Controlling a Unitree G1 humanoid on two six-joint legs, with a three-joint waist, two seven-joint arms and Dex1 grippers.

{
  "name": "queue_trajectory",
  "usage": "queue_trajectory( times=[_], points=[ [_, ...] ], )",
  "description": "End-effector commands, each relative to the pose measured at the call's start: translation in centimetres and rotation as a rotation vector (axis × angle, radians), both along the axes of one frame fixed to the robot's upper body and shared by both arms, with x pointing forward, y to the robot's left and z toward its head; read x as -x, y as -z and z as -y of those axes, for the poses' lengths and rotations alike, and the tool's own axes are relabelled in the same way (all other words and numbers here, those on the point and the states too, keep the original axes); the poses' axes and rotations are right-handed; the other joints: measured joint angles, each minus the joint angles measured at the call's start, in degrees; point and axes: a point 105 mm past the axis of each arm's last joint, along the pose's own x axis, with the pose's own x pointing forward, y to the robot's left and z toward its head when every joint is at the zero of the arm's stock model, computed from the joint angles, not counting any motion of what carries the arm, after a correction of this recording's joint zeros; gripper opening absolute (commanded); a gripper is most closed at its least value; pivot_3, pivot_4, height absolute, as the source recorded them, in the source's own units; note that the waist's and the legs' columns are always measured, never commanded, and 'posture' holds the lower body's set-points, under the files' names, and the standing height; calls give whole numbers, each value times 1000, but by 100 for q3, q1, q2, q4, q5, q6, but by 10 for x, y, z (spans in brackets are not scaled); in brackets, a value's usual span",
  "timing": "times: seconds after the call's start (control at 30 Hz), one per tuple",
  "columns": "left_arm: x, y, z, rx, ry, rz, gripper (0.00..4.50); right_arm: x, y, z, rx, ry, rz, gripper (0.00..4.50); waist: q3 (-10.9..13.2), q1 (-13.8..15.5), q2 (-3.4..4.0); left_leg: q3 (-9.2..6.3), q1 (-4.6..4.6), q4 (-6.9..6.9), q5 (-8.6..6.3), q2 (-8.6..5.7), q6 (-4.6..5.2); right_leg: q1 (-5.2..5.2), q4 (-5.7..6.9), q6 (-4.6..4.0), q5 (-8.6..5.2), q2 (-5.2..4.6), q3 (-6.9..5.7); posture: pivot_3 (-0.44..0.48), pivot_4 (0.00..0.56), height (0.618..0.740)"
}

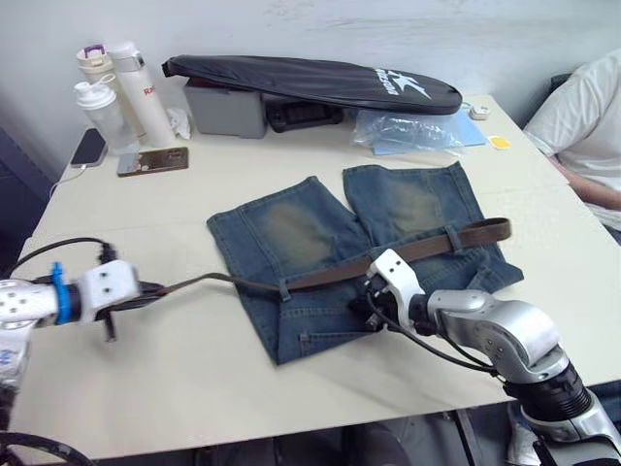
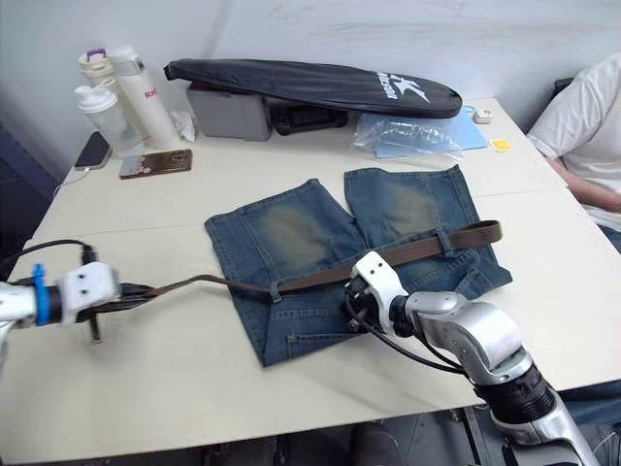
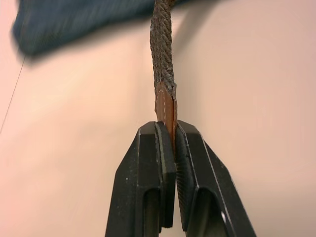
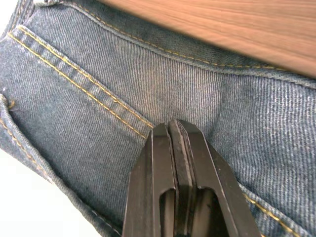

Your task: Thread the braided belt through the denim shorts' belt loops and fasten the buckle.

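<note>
Denim, faded blue with yellowish worn patches, lies flat on the pale worktop (image 1: 291, 165): the jean shorts (image 1: 320, 233), with the dark brown braided belt (image 1: 427, 245) running along the waistband under two upright denim belt loops (image 1: 283, 289) and trailing off toward the robot's left, probably being drawn through. The right-eye view shows the same layout; the buckle cannot be made out. At the left wrist, the left tool (image 3: 174, 143) pinches the belt's tapered leather tip (image 3: 167, 106), its black fingers pressed together on it. At the right wrist, the right tool (image 4: 173, 129) rests pressed together on the denim below the waistband, seemingly pinning the shorts against the pull.
</note>
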Motion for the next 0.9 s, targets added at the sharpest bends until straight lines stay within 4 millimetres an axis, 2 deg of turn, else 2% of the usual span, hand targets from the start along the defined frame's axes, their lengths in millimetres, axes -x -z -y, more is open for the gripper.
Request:
queue_trajectory(
  times=[0.03, 0.2, 0.37, 0.5, 0.6, 0.8, 0.9],
  points=[
    [39, -4, -91, 41, -301, -36, 32, -6, 18, 0, 55, -28, -61, 0, -4, -92, -2, -2, 2, -4, 0, 2, -1, -2, 1, -4, -2, -4, -2, 0, 150, 740],
    [65, 5, -116, 65, -400, -81, 32, -11, 15, -3, 56, -57, -55, 0, -24, -205, -27, -6, 7, -24, -6, 2, -10, -11, 4, -21, -8, -25, -15, 0, 150, 740],
    [85, 0, -137, 124, -509, -70, 32, -16, 13, -6, 60, -89, -44, 0, -26, -275, -24, -4, 12, -42, -11, -1, -19, -21, 5, -42, -15, -50, -33, 0, 150, 740],
    [84, -2, -142, 189, -579, -55, 32, -19, 11, -9, 61, -102, -37, 0, -27, -265, -16, 0, 13, -49, -12, -2, -20, -48, 6, -53, -14, -65, -66, 0, 150, 740],
    [88, -1, -158, 211, -674, -56, 32, -20, 10, -10, 60, -106, -33, 0, -29, -266, -19, 3, 12, -50, -11, -2, -20, -53, 9, -56, -13, -76, -90, 0, 150, 740],
    [100, 14, -176, 263, -805, -95, 32, -18, 10, -10, 55, -98, -35, 0, -41, -277, -35, 35, 11, -67, -11, -2, -20, -86, 30, -61, -8, -85, -96, 0, 150, 740],
    [100, 18, -178, 276, -828, -101, 32, -16, 10, -11, 52, -96, -37, 0, -45, -260, -37, 45, 12, -67, -11, 1, -19, -93, 38, -61, -8, -88, -107, 0, 150, 740]
  ],
)
